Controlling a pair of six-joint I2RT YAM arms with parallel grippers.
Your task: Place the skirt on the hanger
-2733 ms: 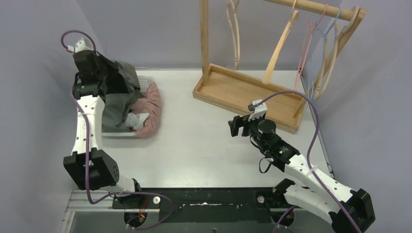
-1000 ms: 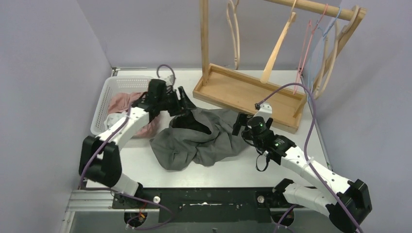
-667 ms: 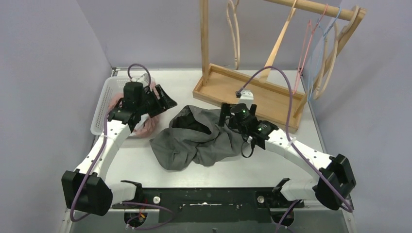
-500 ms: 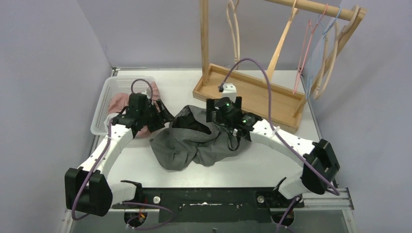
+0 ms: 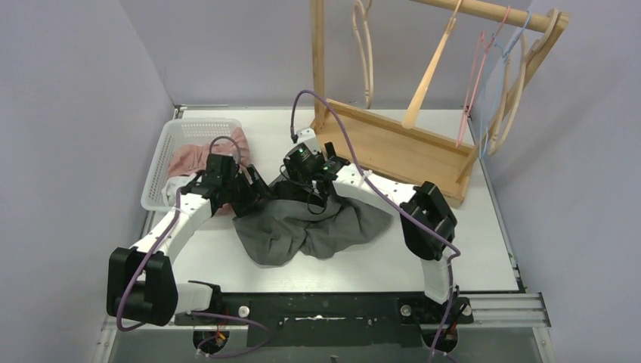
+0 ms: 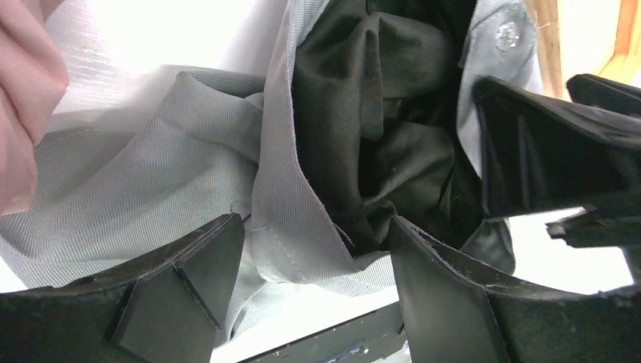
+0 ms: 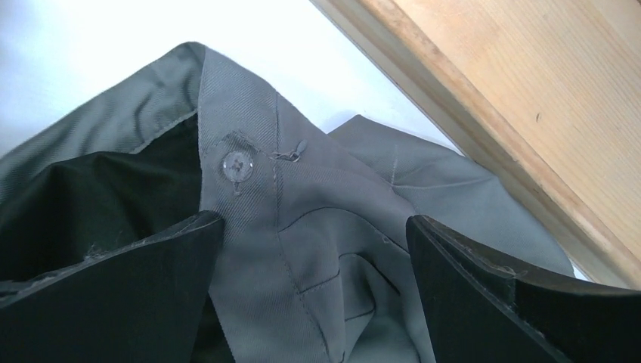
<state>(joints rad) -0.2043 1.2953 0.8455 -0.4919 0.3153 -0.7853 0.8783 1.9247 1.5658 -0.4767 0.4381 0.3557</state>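
Two tools: left tool [image 6: 314,227] spread, right tool [image 7: 315,223] spread
Skirt [image 5: 302,231]: grey, crumpled on worktop [image 5: 484,227], under both

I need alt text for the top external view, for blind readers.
The left gripper and right gripper, both open, are at the far edge of a crumpled grey skirt on a white table. A basket of clothes stands on the left; a wooden rack with hangers stands behind.
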